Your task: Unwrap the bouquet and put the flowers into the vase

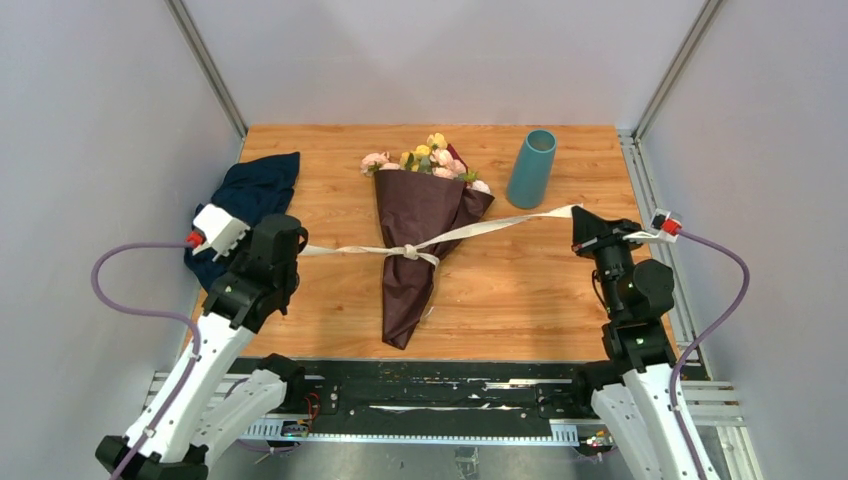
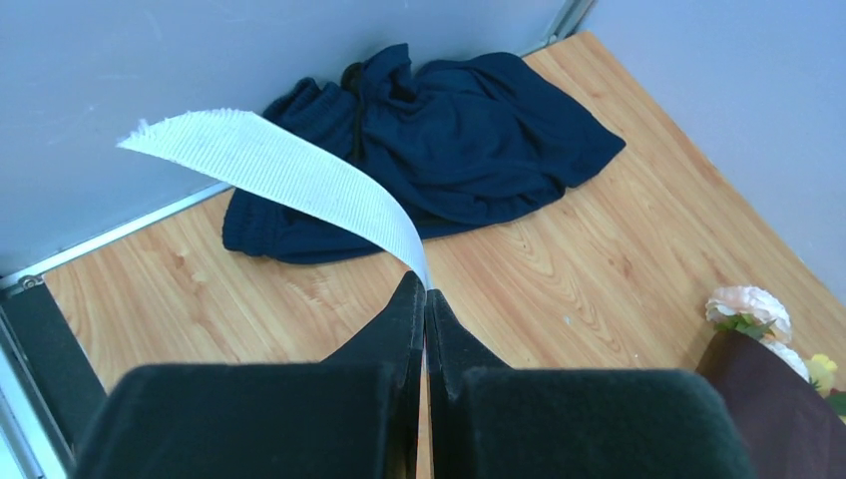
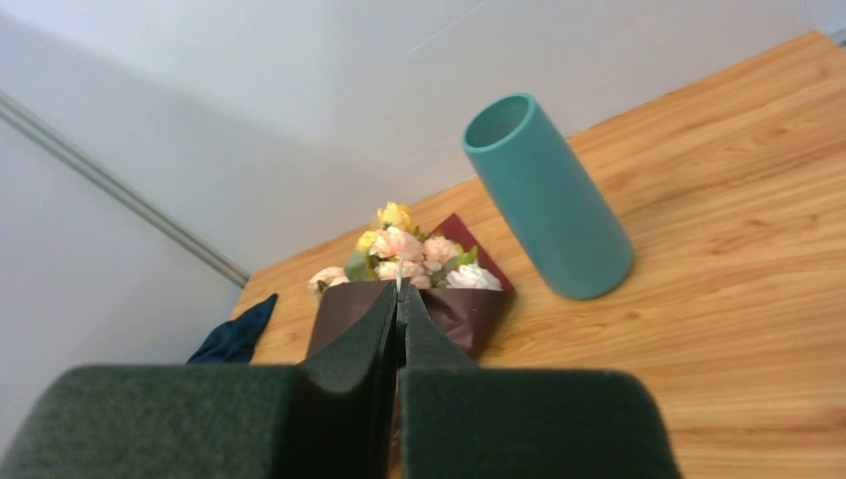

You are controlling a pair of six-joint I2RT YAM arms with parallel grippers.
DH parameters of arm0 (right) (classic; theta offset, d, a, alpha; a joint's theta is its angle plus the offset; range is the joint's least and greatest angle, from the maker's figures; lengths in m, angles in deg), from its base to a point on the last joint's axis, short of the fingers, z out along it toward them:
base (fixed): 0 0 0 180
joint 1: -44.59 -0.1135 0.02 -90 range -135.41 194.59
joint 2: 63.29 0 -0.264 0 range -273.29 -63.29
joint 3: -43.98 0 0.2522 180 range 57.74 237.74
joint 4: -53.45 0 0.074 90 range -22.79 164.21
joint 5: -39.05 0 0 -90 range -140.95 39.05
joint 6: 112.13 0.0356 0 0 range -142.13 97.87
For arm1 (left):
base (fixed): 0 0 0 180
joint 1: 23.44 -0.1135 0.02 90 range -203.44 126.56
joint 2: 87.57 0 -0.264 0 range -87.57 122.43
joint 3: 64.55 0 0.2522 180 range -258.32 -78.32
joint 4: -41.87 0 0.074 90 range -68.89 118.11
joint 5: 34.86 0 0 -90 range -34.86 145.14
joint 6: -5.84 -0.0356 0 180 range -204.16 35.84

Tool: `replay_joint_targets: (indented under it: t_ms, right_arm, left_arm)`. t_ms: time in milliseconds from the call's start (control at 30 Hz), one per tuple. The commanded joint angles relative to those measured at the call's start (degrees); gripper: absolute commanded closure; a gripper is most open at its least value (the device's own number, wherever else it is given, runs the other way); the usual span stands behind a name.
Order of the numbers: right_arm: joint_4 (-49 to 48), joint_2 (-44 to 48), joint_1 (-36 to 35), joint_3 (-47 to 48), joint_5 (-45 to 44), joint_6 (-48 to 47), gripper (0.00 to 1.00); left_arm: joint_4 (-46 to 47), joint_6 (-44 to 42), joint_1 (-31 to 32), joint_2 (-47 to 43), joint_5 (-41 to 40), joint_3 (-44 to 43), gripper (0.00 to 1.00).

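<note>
Two ends of the beige ribbon (image 1: 500, 222) are pinched in fully closed jaws, one by the left gripper (image 2: 424, 299), one by the right gripper (image 3: 399, 296), across the bouquet (image 1: 412, 215) lying between them. The knot (image 1: 405, 251) is not yet undone, the maroon paper (image 1: 405, 300) is not yet removed, and no flowers (image 1: 430, 158) are placed in the vase (image 1: 531, 168) beside the blooms; nearly everything is judged left.
</note>
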Motion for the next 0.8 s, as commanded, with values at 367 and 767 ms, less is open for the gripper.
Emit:
replay_joint_targets:
  t_ms: [367,767]
  right_arm:
    - [12.9,3.0,19.3,4.0,15.0,2.4,0.98]
    - [24.3,-0.5,5.1,6.5,6.7,-7.4,0.37]
  left_arm:
    - [-14.5,6.4,-0.4,-3.7,-5.4,-7.1,0.89]
    - [0.3,-2.7,5.8,5.6,8.0,-2.6,0.0]
